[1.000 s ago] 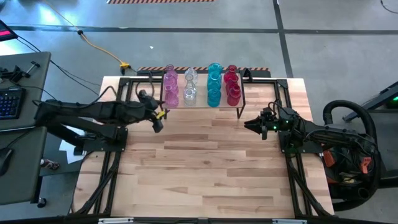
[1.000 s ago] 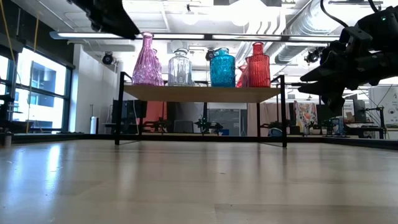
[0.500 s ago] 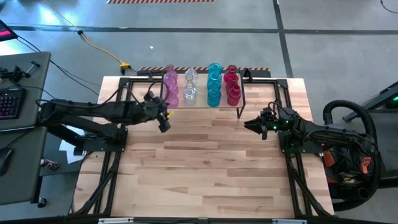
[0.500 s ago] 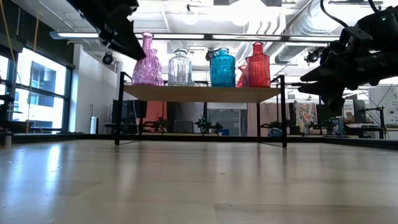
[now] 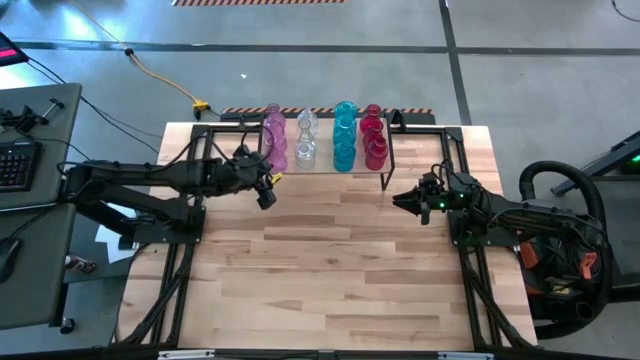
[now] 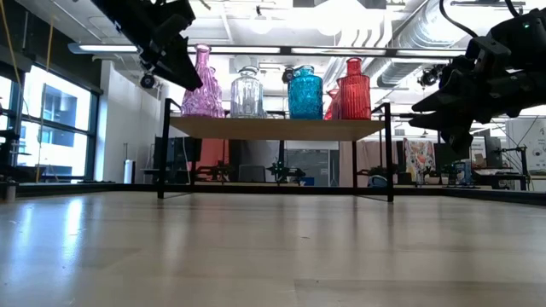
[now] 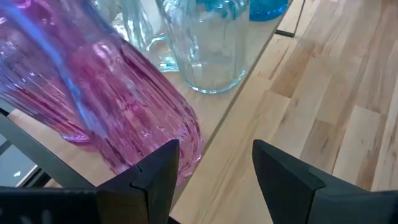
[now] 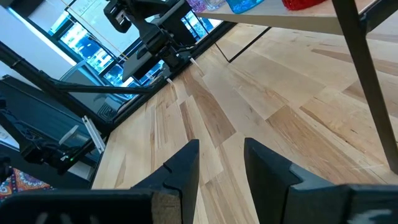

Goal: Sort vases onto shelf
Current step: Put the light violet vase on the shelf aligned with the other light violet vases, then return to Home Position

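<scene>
low view: vases (image 6: 247,92) upright on shelf (image 6: 275,128).

Shelf (image 5: 322,169): packed, vases (image 5: 343,135) stand in four tight colour rows.
Shelf front: left gripper (image 5: 264,190), fingers apart, sits just beside the pink row.
Tabletop (image 5: 320,270): bare boards, wide passage.
Right side: right gripper (image 5: 400,200) hangs beside the shelf leg.

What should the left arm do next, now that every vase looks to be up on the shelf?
Probably ease the left pincer back from the shelf. It is open and empty beside the front pink vase, and no vase shows on the tabletop. The right pincer waits off the shelf's other end.
</scene>
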{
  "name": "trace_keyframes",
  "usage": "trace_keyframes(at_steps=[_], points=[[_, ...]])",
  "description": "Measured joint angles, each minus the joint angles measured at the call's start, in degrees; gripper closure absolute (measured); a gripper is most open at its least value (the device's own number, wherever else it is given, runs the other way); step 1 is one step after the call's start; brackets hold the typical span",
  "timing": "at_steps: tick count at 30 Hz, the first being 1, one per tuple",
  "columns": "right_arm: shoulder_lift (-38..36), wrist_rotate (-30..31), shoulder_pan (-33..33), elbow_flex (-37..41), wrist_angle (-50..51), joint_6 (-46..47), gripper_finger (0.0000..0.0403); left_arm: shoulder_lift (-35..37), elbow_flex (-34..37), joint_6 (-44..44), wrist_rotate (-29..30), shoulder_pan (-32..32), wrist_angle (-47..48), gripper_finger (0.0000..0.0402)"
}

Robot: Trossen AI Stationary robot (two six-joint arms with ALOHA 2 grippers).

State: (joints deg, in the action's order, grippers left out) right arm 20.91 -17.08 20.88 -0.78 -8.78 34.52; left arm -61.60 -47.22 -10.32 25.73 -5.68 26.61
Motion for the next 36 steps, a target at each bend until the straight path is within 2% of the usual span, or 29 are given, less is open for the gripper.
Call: trace_keyframes(at_steps=[12, 30, 33, 36], points=[[0.02, 0.00, -0.02, 0.00, 0.00, 0.00, 0.0295, 0.00, 0.00, -0.41, -0.67, -1.40, -1.46, 0.0206], [0.02, 0.00, 0.00, 0.00, 0.00, 0.00, 0.0295, -1.25, 0.04, -1.55, -0.77, 4.60, -12.63, 0.0206], [0.02, 0.00, -0.02, 0.00, 0.02, 0.00, 0.0295, 0.27, 0.04, -1.47, -0.63, 5.60, -14.21, 0.0206], [0.02, 0.00, -0.02, 0.00, 0.00, 0.00, 0.0295, 4.89, 0.04, -1.37, -0.67, 6.14, -13.73, 0.0206]])
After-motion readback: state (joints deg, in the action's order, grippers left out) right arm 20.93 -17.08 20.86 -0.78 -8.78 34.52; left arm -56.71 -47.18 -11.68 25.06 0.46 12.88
